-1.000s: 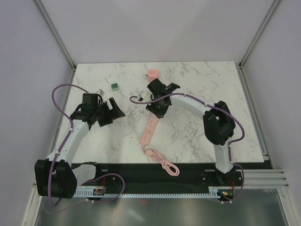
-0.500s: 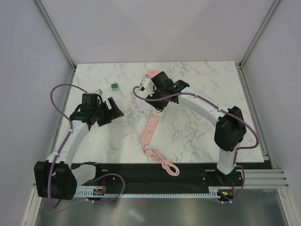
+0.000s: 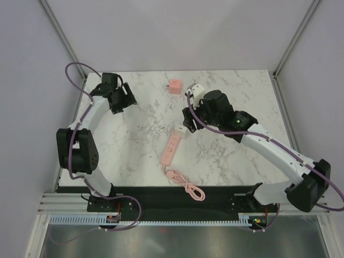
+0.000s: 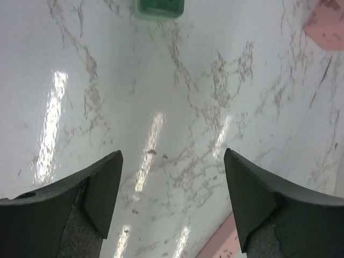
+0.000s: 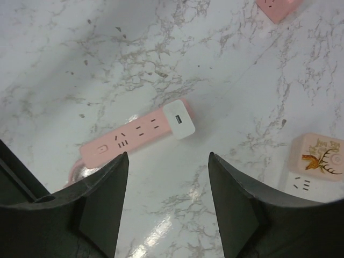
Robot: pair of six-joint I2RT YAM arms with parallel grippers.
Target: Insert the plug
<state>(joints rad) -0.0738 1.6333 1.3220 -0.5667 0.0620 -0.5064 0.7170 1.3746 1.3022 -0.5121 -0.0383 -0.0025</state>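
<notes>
The left gripper [image 4: 172,158] hangs at about 10 o'clock on the marble table [image 3: 134,156], jaws spread wide with nothing between them. It has no part in the seating and is, I judge, best kept out there, well apart from the plug.

The pink power strip [image 3: 170,153] lies near the table's centre, running from 7 o'clock to 1 o'clock. The white plug [image 5: 179,119] sits on the socket at its 1 o'clock end. The right gripper [image 5: 168,158] hovers above that end, jaws spread and empty.

The step in hand looks like the left gripper reaching for the green block. If the plug is not home, come straight down on its flat top and push square, so the light strip neither skids nor tips. Then lift off vertically, so no finger drags the plug back out.

From above, the left gripper covers the green block [image 4: 158,6]. It shows only in the left wrist view, cut off at the 12 o'clock edge. A pink sliver at 5 o'clock in that view is too cropped to name.

Whether the plug's pins are fully in cannot be told, since no view shows its side. At 4 o'clock in the right wrist view, a pink-topped box with a deer picture [image 5: 317,156] is partly hidden behind a finger.
</notes>
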